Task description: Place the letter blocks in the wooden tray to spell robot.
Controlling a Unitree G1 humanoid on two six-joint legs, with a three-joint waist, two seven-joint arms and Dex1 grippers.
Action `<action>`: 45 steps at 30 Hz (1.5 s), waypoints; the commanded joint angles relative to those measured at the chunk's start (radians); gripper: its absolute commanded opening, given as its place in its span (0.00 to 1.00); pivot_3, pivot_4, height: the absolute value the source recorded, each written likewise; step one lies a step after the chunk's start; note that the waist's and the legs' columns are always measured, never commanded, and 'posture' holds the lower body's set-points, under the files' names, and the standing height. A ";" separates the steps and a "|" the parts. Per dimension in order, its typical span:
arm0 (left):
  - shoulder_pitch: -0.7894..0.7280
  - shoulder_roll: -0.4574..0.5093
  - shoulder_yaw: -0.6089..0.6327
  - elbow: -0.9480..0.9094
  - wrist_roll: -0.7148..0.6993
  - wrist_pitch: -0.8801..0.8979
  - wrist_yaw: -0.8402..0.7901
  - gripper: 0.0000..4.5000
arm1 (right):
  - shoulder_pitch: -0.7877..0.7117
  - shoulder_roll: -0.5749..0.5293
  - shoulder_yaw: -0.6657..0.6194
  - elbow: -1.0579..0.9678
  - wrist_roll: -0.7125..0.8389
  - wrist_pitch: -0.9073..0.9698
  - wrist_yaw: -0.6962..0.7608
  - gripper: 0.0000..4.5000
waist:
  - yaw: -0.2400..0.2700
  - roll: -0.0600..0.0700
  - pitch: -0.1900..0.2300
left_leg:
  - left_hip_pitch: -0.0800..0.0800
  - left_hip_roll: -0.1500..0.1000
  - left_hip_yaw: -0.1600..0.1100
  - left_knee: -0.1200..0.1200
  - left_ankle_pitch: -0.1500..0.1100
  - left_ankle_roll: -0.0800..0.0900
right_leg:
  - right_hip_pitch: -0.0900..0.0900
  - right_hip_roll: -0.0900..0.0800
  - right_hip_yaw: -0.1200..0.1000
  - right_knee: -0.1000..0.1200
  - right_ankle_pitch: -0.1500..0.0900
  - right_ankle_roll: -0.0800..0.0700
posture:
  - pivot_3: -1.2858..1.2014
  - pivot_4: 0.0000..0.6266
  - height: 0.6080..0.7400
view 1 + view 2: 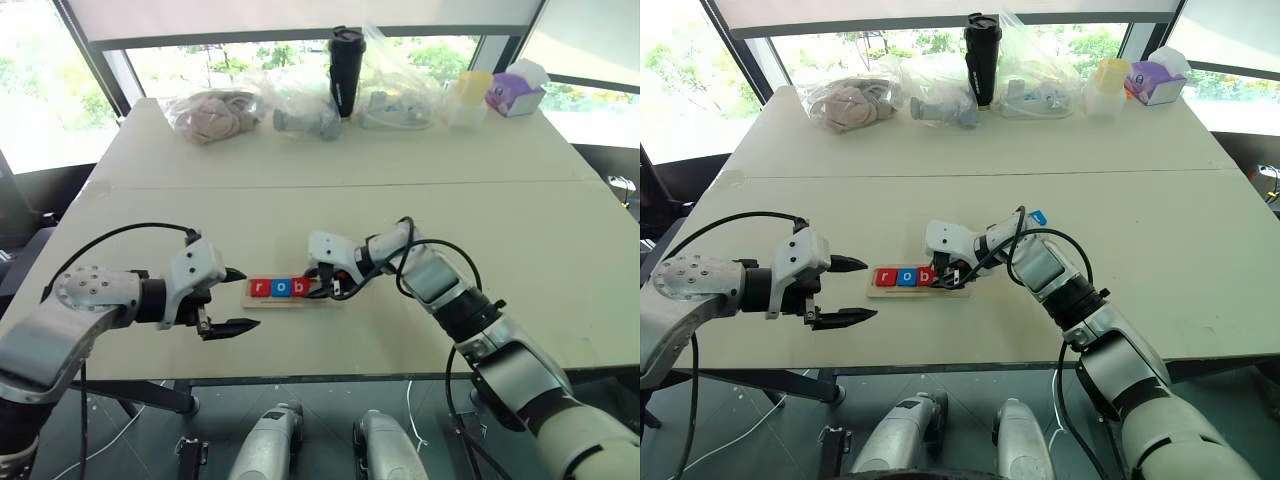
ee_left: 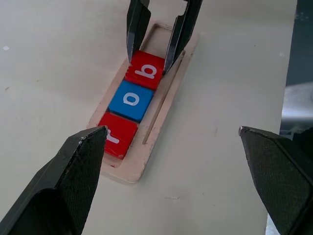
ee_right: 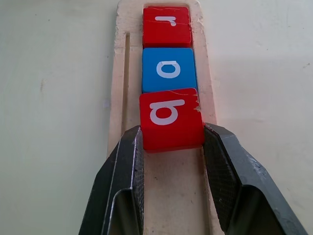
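right pincer clamped on b block

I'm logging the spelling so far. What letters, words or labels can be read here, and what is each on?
"r": white, on the red block at the wooden tray's end.
"o": white, on the blue block next to it.
"b": white, on the red block between the right end effector's fingers.
Purple box at the table's far edge: print too small to read.

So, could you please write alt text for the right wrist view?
The right gripper is shut on a red b block, third in a pale wooden tray on a cream table. Beyond it, touching in a row, sit a blue o block and a red r block.
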 commanded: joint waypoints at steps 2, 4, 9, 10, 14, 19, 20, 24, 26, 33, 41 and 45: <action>-0.016 -0.001 0.010 -0.005 0.007 -0.014 0.004 1.00 | 0.001 0.018 0.001 -0.026 0.000 0.006 -0.010 0.25 | 0.000 0.000 0.000 | 0.000 0.000 0.000 0.000 0.000 0.000 | 0.000 0.000 0.000 0.000 0.000 0.000 | 0.52 0.24 1.00; -0.016 -0.003 0.009 -0.007 0.008 -0.013 0.007 1.00 | 0.000 0.023 0.001 -0.023 0.001 0.010 -0.014 0.25 | 0.000 0.000 0.000 | 0.000 0.000 0.000 0.000 0.000 0.000 | 0.000 0.000 0.000 0.000 0.000 0.000 | 0.52 0.24 1.00; -0.020 -0.010 0.002 -0.004 0.015 -0.016 0.011 1.00 | 0.000 0.038 0.005 -0.025 -0.004 0.017 -0.023 0.25 | 0.000 0.000 0.000 | 0.000 0.000 0.000 0.000 0.000 0.000 | 0.000 0.000 0.000 0.000 0.000 0.000 | 0.52 0.24 1.00; -0.022 -0.011 0.001 -0.002 0.017 -0.017 0.011 1.00 | 0.001 0.038 0.006 -0.026 -0.006 0.017 -0.023 0.25 | 0.000 0.000 0.000 | 0.000 0.000 0.000 0.000 0.000 0.000 | 0.000 0.000 0.000 0.000 0.000 0.000 | 0.52 0.24 1.00; -0.026 -0.014 0.000 0.009 0.026 -0.024 0.007 1.00 | 0.003 0.038 0.006 -0.028 -0.007 0.019 -0.023 0.25 | 0.000 0.000 0.000 | 0.000 0.000 0.000 0.000 0.000 0.000 | 0.000 0.000 0.000 0.000 0.000 0.000 | 0.52 0.24 1.00; -0.035 -0.019 -0.008 0.021 0.032 -0.031 0.005 1.00 | -0.003 0.034 -0.012 -0.036 -0.006 0.018 -0.039 0.58 | 0.000 0.000 0.000 | 0.000 0.000 0.000 0.000 0.000 0.000 | 0.000 0.000 0.000 0.000 0.000 0.000 | 0.52 0.24 1.00; -0.037 -0.020 -0.009 0.024 0.034 -0.033 0.004 1.00 | -0.010 0.034 -0.025 -0.043 -0.008 0.016 -0.056 0.71 | 0.000 0.000 0.000 | 0.000 0.000 0.000 0.000 0.000 0.000 | 0.000 0.000 0.000 0.000 0.000 0.000 | 0.52 0.24 1.00; -0.035 -0.019 -0.006 0.030 0.039 -0.040 0.001 1.00 | -0.054 0.053 -0.137 -0.133 0.065 0.109 -0.107 0.99 | 0.000 0.000 0.000 | 0.000 0.000 0.000 0.000 0.000 0.000 | -0.001 0.000 0.000 0.000 0.000 0.000 | 0.52 0.24 1.00; -0.034 -0.019 -0.004 0.032 0.042 -0.042 0.001 1.00 | -0.064 0.054 -0.196 -0.184 0.106 0.169 -0.132 0.99 | 0.000 0.000 0.000 | 0.000 0.000 0.000 -0.001 0.000 0.000 | -0.001 0.000 0.000 0.000 0.000 0.000 | 0.52 0.24 1.00; -0.085 -0.065 0.038 0.012 -0.031 -0.010 0.012 1.00 | -0.056 -0.003 -0.442 -0.283 0.216 0.373 -0.287 0.99 | 0.011 0.000 0.000 | 0.000 0.000 0.000 -0.001 0.000 0.000 | 0.000 -0.001 0.000 0.000 0.000 0.000 | 0.52 0.24 1.00; -0.180 -0.187 0.028 0.024 -0.095 0.022 0.092 1.00 | 0.244 -0.067 -0.601 -0.435 0.191 0.507 -0.554 0.99 | 0.020 -0.001 -0.001 | -0.002 -0.001 0.001 -0.002 0.000 0.000 | 0.001 -0.001 0.001 0.000 0.000 0.000 | 0.52 0.24 1.00; -0.223 -0.245 -0.018 0.048 -0.073 0.013 0.124 1.00 | 0.295 -0.002 -0.606 -0.471 0.172 0.589 -0.699 0.99 | 0.002 -0.001 -0.001 | -0.002 0.000 0.001 -0.001 0.002 0.002 | 0.001 0.000 0.001 0.002 0.000 0.000 | 0.52 0.24 1.00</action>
